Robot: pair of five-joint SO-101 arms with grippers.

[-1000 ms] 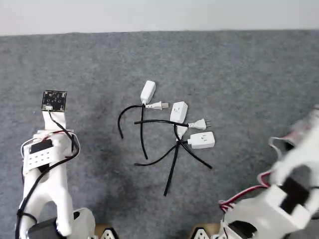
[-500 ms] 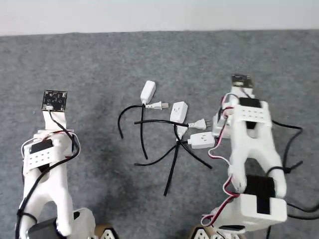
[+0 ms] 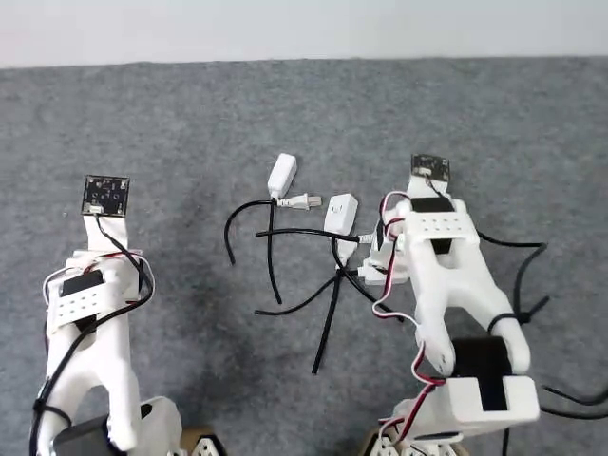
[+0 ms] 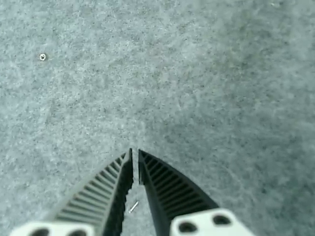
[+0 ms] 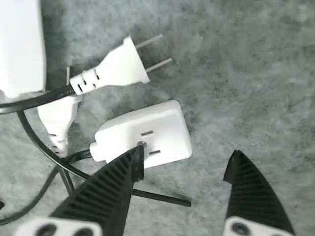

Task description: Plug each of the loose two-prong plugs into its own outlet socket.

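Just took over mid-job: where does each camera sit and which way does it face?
High view: fixed overhead, looking down on the grey carpeted table; left arm and right arm show.
Left wrist view: on the left wrist, facing bare carpet past the shut left gripper.
Right wrist view: on the right wrist, facing a white two-slot socket block past the open right gripper.
High and right wrist views share another white socket block.

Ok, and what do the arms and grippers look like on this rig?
Both the left arm and right arm are white plastic with black motor blocks and a dark camera board at the wrist. Black cables run along both; red and white wires loop beside the right. The left gripper and right gripper have black, ribbed, pointed fingers.
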